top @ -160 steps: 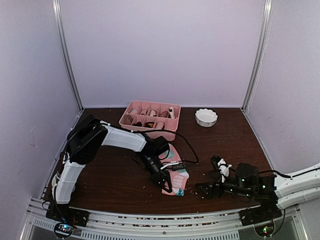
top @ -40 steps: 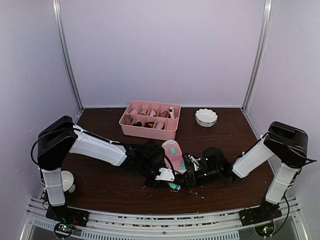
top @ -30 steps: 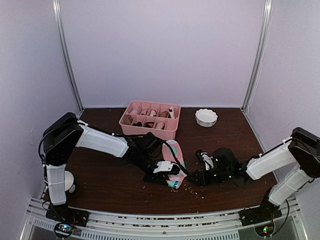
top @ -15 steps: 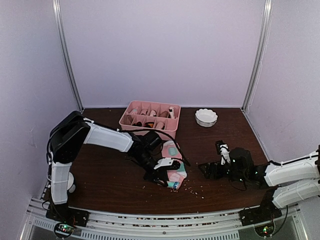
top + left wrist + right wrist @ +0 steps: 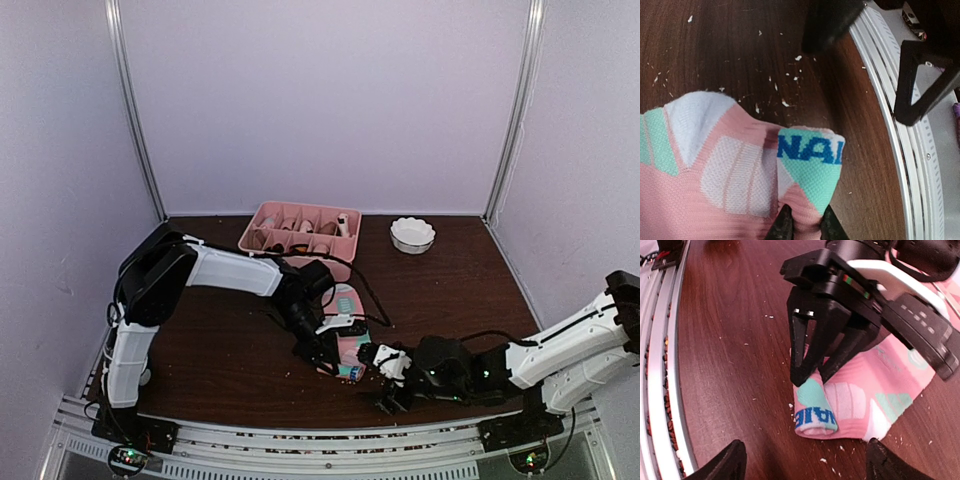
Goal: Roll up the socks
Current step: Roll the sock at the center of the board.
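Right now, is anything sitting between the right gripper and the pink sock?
Nothing visible: only crumb-strewn table lies between the open right gripper and the pink sock. Fingers of the left gripper pinch its teal end from above.

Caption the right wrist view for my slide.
Left claw pinches the teal end of the pink sock on the dark wooden table.

Pink sock (image 5: 855,400): knit, with teal and white patches, lying flat, its blue-lettered teal end folded back over itself into a short roll.
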